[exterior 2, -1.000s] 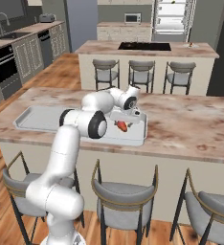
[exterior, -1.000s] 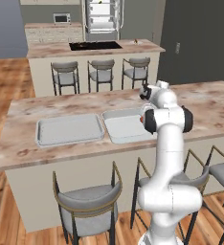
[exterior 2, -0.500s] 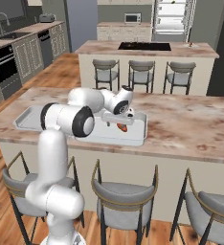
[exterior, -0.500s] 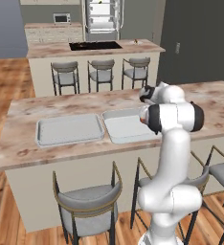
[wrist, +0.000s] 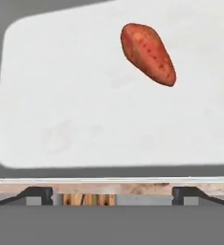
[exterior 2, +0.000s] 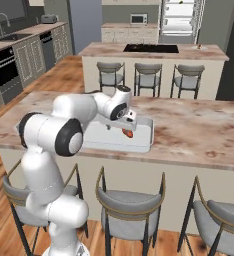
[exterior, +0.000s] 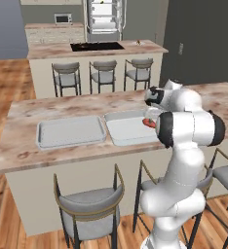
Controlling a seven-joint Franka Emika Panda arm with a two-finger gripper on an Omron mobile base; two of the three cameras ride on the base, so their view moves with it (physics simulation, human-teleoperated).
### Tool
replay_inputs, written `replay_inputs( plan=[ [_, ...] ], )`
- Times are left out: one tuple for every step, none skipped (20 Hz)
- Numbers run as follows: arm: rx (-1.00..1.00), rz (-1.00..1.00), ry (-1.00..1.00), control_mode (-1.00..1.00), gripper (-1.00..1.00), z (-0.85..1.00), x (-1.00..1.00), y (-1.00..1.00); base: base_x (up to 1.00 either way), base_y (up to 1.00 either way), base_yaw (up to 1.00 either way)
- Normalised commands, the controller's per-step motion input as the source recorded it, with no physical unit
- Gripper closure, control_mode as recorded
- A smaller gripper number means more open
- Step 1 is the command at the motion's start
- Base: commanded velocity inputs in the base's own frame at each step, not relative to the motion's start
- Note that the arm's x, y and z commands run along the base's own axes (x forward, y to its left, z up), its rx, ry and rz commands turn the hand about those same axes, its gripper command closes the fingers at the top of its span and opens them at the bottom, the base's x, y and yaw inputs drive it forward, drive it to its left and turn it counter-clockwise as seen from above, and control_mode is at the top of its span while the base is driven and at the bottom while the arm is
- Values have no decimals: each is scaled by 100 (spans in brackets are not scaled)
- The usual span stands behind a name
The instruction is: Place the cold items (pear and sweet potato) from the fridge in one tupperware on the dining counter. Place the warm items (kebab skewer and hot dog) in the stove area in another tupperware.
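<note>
Lying ahead of the spread, empty claw point(wrist: 112, 192) in the tupperware point(wrist: 61, 119), the sweet potato point(wrist: 148, 53) is seen, long axis slanted.

**Hand cam: sweet potato loose in tupperware**

Sweet potato point(wrist: 148, 54) lies on the white floor of the tupperware point(wrist: 75, 119), upper right of the view, long axis slanted, reddish-brown skin with small dark specks. It touches none of the container's walls. Rounded corners of the container show at upper left and lower left. Claw point(wrist: 112, 194) fingertips sit wide apart at the bottom, nothing between them, well clear of the sweet potato. A thin strip of marbled desk point(wrist: 133, 188) shows between the tips.
</note>
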Motion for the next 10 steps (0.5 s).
replay_inputs(
  plan=[
    [0, -25, 0, -100, -100, 40, -70, 0, 0, 0, 0],
    [0, -23, 0, -100, -100, 34, -77, 3, 0, 0, 0],
    [0, -21, 0, -100, -100, 23, -82, 6, 0, 0, 0],
    [0, -19, 1, -100, -100, 14, -83, 11, 0, 0, 0],
    [0, -16, 0, -100, -100, 10, -96, 14, 0, 0, 0],
    [-5, -12, 0, -100, -100, 10, -99, 23, 0, 0, 0],
    [-6, -11, 0, -100, -100, 16, -96, 25, 0, 0, 0],
    [-9, -9, 0, -100, -100, 19, -94, 25, 0, 0, 0],
    [-12, -7, 0, -100, -100, 21, -95, 27, 0, 0, 0],
    [-10, -9, 0, -100, -100, 19, -99, 24, 0, 0, 0]
  ],
)
